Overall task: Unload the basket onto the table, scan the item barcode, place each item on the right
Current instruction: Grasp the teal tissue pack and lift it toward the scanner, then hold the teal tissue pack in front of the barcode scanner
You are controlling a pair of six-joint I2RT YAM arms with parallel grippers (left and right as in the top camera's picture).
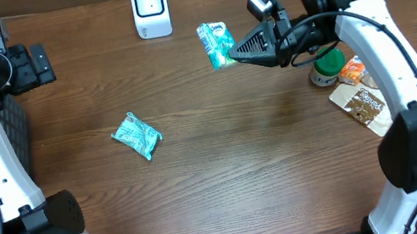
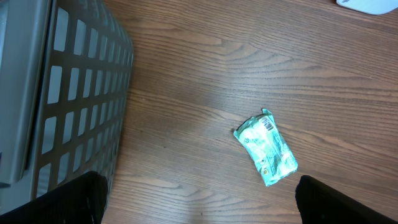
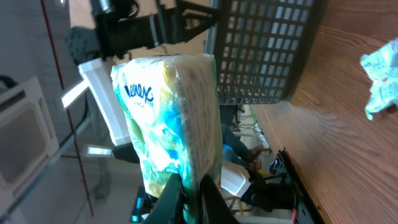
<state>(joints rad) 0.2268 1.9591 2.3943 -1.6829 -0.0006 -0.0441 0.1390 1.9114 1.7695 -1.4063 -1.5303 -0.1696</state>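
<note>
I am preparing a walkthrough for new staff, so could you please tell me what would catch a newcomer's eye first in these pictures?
The right gripper holds a teal and white plastic tissue pack off the table, just right of the white box-shaped scanner at the far edge. A second, crumpled teal packet lies alone on the brown wooden table, left of centre.

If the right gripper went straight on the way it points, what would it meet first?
Holding the tissue pack, the right gripper points across the table, seemingly missing the scanner. The way looks free until the left gripper, in front of the basket, though depth is unclear.
</note>
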